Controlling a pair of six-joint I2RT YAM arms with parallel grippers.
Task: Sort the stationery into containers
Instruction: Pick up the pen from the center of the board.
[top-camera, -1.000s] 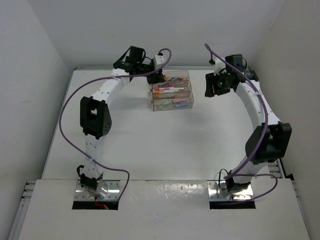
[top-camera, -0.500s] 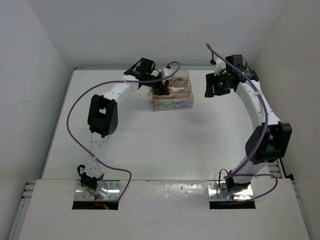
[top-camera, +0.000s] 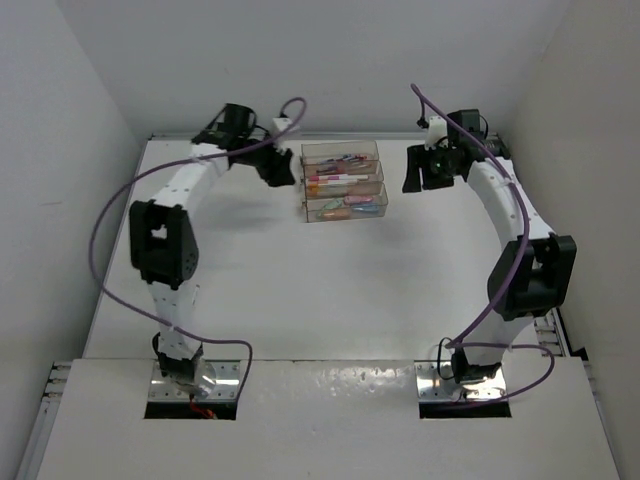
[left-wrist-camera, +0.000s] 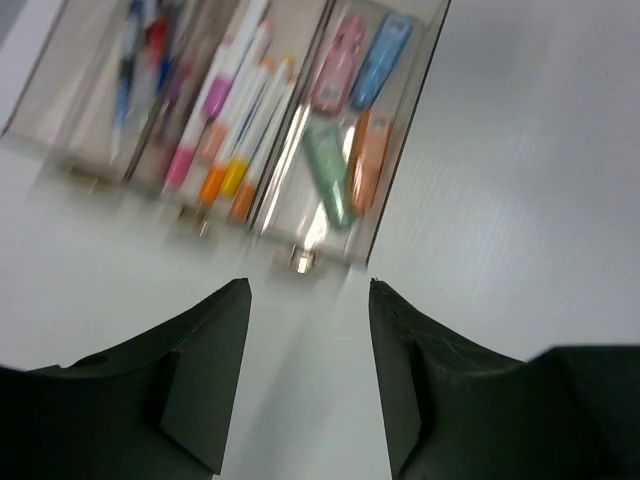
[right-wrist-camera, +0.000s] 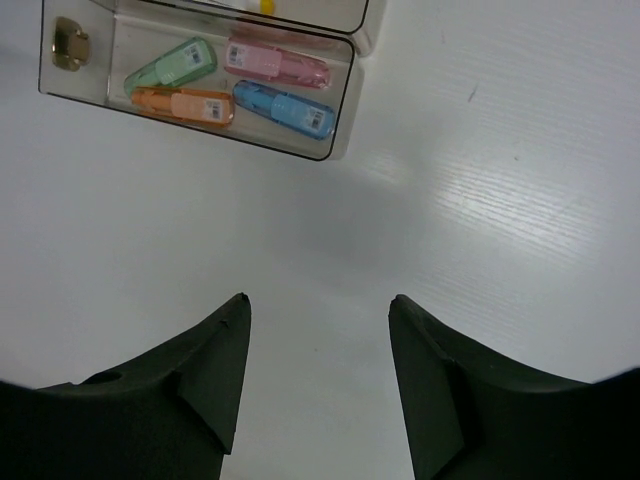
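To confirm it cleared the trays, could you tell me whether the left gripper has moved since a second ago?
Yes: the left gripper moved left, off the trays.

the left wrist view was smeared by motion: the containers (left-wrist-camera: 405, 130) showed as soft streaks, and the pens (left-wrist-camera: 217, 100) in the middle tray ran together, their print unreadable. the far ends of the trays ran off that picture's top edge. in the right wrist view only the nearest tray (right-wrist-camera: 344, 90) lay whole; the next one was cropped at the top, leaving just a yellow cap tip (right-wrist-camera: 262, 5). the labels on the stubby pieces (right-wrist-camera: 185, 105) were too small to read. from above, the stationery (top-camera: 340, 180) was too small to count or tell apart piece by piece.
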